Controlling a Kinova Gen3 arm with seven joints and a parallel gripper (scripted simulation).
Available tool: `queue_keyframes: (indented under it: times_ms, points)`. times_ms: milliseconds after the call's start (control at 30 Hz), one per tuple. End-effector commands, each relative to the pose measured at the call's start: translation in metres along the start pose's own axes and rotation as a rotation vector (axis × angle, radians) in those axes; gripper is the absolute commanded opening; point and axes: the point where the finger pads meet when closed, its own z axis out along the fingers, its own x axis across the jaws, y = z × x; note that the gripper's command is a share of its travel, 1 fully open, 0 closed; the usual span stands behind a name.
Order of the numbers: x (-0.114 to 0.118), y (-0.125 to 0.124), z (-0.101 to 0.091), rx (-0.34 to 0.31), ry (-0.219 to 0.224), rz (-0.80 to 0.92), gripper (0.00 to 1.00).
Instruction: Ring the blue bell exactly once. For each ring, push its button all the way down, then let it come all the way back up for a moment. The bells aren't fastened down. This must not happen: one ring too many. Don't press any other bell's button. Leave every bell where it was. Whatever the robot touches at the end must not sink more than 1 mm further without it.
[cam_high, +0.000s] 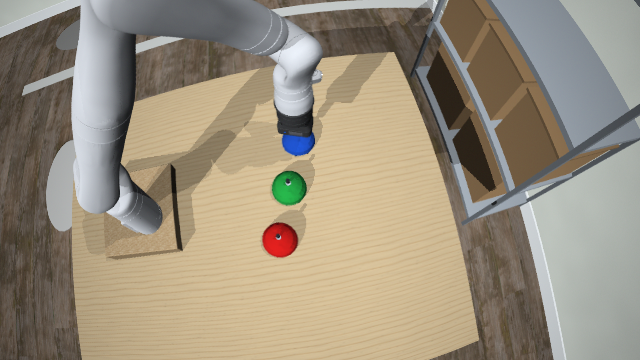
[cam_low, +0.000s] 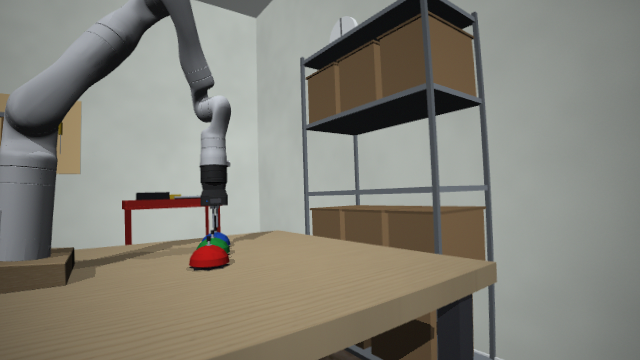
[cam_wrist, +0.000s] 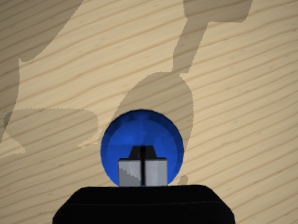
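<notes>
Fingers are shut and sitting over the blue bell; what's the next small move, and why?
Probably a short straight lift. The shut gripper stands centred over the blue bell, its fingertips down at the dome's top in the exterior view, so the button may be pressed; I can't confirm contact. Rising vertically would let it spring back and stay away from the green bell.

On the wooden table, 3 bells are seen in a line, the red bell nearest, the green bell in the middle, and the blue bell partly covered by the downward-pointing gripper, beside a grey shelf rack.
</notes>
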Motion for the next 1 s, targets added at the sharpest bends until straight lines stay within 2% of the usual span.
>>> queue_keyframes:
  times_ms: [0, 667, 967]
  points:
    - [-0.001, 0.0, 0.001, -0.001, -0.002, 0.0, 0.17]
    - [-0.001, 0.0, 0.0, -0.001, -0.002, 0.0, 0.17]
    - [-0.001, 0.0, -0.012, -0.001, -0.002, 0.0, 0.17]
